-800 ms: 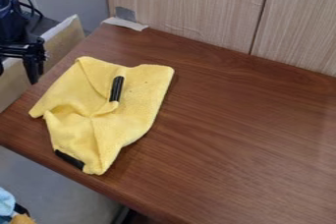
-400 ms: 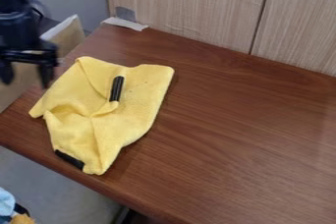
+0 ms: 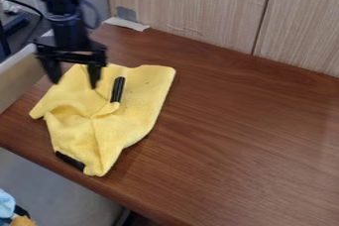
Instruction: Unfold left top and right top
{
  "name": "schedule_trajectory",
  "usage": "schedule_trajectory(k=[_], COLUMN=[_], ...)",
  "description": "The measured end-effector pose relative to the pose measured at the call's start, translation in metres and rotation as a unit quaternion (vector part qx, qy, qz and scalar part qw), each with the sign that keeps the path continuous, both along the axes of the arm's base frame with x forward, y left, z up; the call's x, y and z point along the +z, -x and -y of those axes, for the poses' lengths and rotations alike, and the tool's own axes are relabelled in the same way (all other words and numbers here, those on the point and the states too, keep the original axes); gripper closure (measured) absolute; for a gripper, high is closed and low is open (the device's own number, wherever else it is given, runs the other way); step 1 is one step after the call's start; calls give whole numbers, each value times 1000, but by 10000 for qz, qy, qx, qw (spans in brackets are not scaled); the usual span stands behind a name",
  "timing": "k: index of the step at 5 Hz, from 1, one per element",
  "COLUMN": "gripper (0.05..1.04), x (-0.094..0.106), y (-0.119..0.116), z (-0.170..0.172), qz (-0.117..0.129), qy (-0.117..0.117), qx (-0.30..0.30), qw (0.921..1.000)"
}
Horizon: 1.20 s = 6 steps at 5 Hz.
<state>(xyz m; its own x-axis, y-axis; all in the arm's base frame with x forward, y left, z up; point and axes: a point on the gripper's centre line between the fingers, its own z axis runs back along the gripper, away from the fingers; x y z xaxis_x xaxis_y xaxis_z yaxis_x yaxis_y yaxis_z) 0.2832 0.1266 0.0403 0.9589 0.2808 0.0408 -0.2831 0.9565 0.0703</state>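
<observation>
The black gripper (image 3: 74, 84) hangs open over the upper left part of the yellow cloth (image 3: 138, 116), its two fingers spread apart with no cloth between them that I can see held. The cloth lies crumpled and partly folded on the left side of the table. One black strip shows on its upper middle beside a fold, and another black strip runs along its bottom left edge. How far the fingertips are above the fabric, I cannot tell.
The brown wooden table (image 3: 252, 141) stretches to the right of the cloth, with a wood-panelled wall (image 3: 192, 7) behind it. Tape (image 3: 126, 24) sits at the table's back left corner. Light blue fabric (image 3: 7, 204) lies below, at the bottom left.
The arm and its open gripper have moved right from the left edge, coming over the cloth's upper left part. The cloth has stayed put.
</observation>
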Motion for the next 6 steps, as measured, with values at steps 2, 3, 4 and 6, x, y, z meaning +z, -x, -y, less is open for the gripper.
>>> schedule_trajectory(k=[2,3,4,6], gripper=[83,136,328,873], x=[-23,-34,-39,-40], y=[-25,-28,-32,-32], z=[21,23,30,29], qz=[6,-47,-72,-79], qy=[-84,-105,-194,-237], qx=[-34,-45,-190,-201], qw=[10000,9999,9996,9995])
